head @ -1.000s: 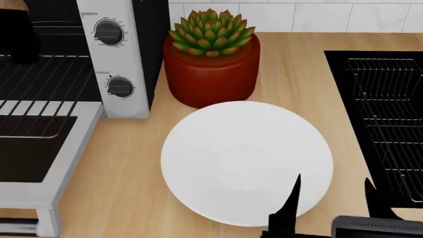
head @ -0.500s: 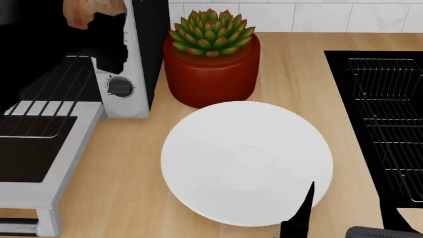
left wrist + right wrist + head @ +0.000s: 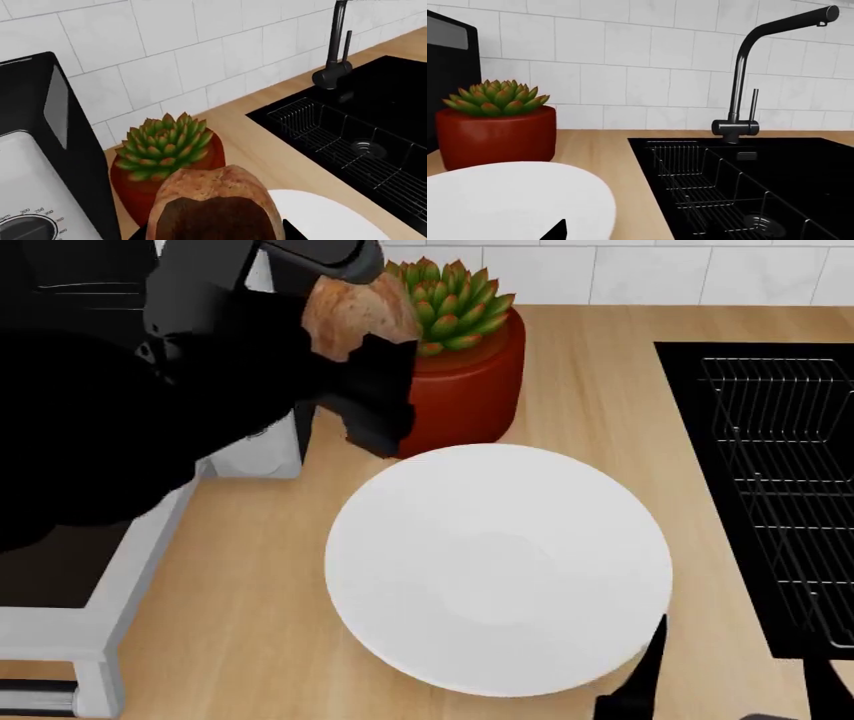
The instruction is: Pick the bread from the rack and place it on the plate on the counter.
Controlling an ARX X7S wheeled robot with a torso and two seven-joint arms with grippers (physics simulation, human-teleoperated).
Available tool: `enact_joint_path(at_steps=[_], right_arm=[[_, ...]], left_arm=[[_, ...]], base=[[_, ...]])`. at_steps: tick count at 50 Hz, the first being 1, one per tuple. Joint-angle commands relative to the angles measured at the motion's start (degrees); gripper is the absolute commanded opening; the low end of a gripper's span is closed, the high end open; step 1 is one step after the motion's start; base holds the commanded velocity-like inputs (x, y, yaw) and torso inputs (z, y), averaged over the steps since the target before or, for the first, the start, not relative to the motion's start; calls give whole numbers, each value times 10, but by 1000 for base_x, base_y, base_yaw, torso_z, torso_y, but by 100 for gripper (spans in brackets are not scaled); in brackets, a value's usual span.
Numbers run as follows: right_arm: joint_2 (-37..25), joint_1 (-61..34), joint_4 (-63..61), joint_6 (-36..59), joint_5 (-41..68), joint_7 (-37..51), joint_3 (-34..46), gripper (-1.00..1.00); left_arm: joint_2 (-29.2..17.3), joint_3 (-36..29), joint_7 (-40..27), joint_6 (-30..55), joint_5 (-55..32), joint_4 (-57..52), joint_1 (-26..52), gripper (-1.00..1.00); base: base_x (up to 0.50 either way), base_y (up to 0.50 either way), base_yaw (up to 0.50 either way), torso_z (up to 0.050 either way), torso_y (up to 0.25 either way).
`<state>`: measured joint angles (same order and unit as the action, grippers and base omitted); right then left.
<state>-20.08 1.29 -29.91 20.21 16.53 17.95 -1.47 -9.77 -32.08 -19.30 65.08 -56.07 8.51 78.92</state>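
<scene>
The tabletop (image 3: 587,360) is light tan wood grain and runs back to a white tiled wall (image 3: 627,65). At its right a black sink (image 3: 787,490) is sunk into it, with a wire grid (image 3: 781,470) of wide cells lying in the basin and a black tap (image 3: 747,85) standing at the back edge. At the far left stands a white toaster oven (image 3: 94,630), mostly hidden in the head view by the dark left arm (image 3: 120,430) that reaches over it.

The plate (image 3: 498,568), white and glossy, lies flat on the tabletop between oven and sink, with nothing on it. Just behind it stands a red pot (image 3: 467,390) holding a green succulent (image 3: 454,300) with reddish tips; the pot is narrower than the plate.

The left end effector (image 3: 367,350) is closed on the bread (image 3: 350,312), a brown crusty roll. It is held in the air beside the pot's left flank, above the tabletop near the plate's back left edge and not over the plate's middle. In the left wrist view the bread (image 3: 213,205) fills the foreground, with the pot and the plate's rim beyond it.

The right end effector (image 3: 727,680) shows only as two dark fingertips (image 3: 647,670) at the lower edge, set wide apart with nothing between them, near the plate's front right rim.
</scene>
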Motion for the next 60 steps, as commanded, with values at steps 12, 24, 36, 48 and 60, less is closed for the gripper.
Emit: enact_joint_path(at_steps=[12, 24, 36, 48, 60], right_arm=[[-7, 14, -14, 3, 6, 9, -11, 100], [-11, 15, -16, 6, 5, 13, -11, 100], [-12, 17, -15, 4, 5, 15, -9, 100], [-14, 15, -13, 5, 4, 17, -6, 100], [-16, 8, -6, 6, 6, 17, -5, 100]], left_arm=[[57, -47, 48, -43, -4, 88, -17, -100], [72, -75, 74, -81, 8, 131, -35, -100], [80, -97, 91, -108, 11, 165, -45, -100], [88, -128, 107, -140, 9, 197, -60, -100], [96, -189, 125, -193, -22, 256, -51, -100]], base=[[0, 0, 0, 0, 0], [0, 0, 0, 0, 0], [0, 0, 0, 0, 1], [0, 0, 0, 0, 0], [0, 0, 0, 0, 0]])
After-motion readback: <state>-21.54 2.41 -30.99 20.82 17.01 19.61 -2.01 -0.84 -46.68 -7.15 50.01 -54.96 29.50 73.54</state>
